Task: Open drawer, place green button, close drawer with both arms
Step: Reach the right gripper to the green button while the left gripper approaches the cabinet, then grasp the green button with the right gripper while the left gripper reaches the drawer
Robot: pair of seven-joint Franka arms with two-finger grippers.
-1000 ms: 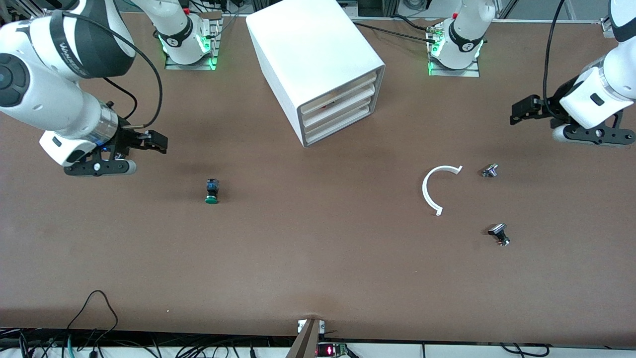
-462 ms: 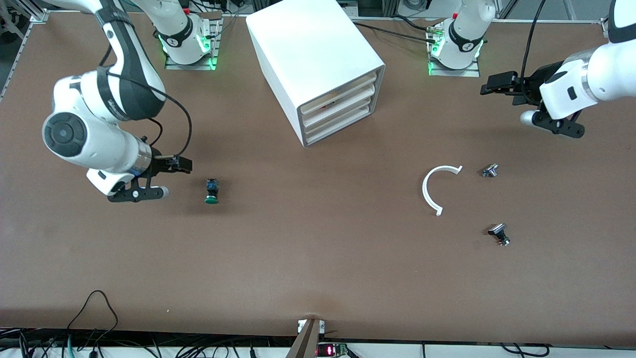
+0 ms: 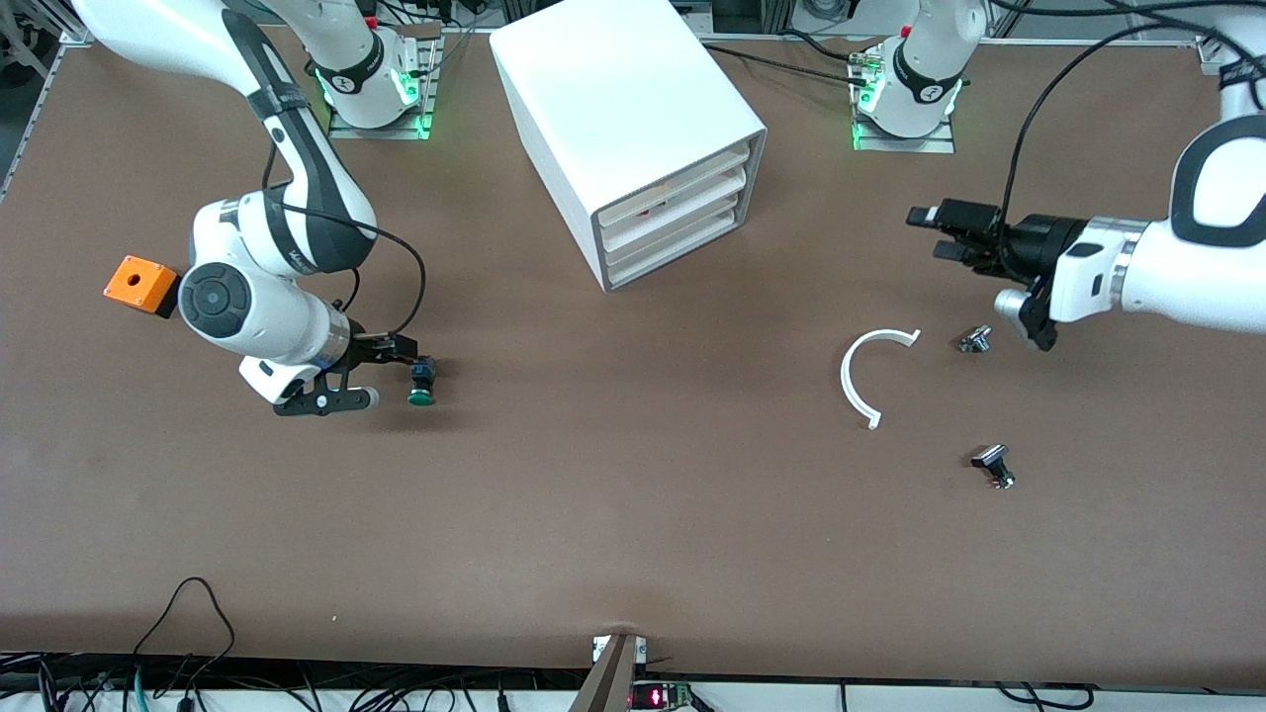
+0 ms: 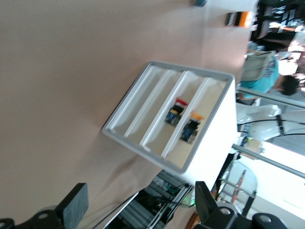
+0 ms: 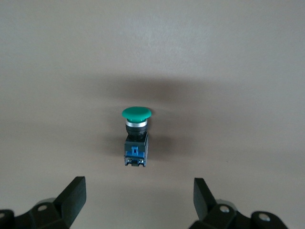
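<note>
While all four open-fronted drawers of the white cabinet [image 3: 633,129] look pushed in, nothing of the task is done yet: lowest drawer [image 3: 673,249] not pulled, button not lifted.

Right gripper [image 3: 404,362]: low over the table [image 3: 633,514], fingers spread wide, empty. Green-capped button [image 3: 422,381] lies on its side just ahead of the fingertips, apart from them. In the right wrist view the button [image 5: 136,138] sits centred ahead of the gap between the fingers [image 5: 71,195], not yet between them, green cap pointing away from the gripper.

Left gripper [image 3: 945,232]: up in the air toward the left arm's end of the table, fingers parted, empty, pointed toward the cabinet front and well apart from it. Left wrist view shows the cabinet [image 4: 190,119] front squarely ahead; two buttons, red-capped and orange-capped, lie in the upper drawers.

Also present: orange box [image 3: 136,284], white curved strip [image 3: 857,376], two small silver-and-black parts [image 3: 975,339] [image 3: 993,465].

Left to do, by my reading: open drawer, grasp button, place, close.
</note>
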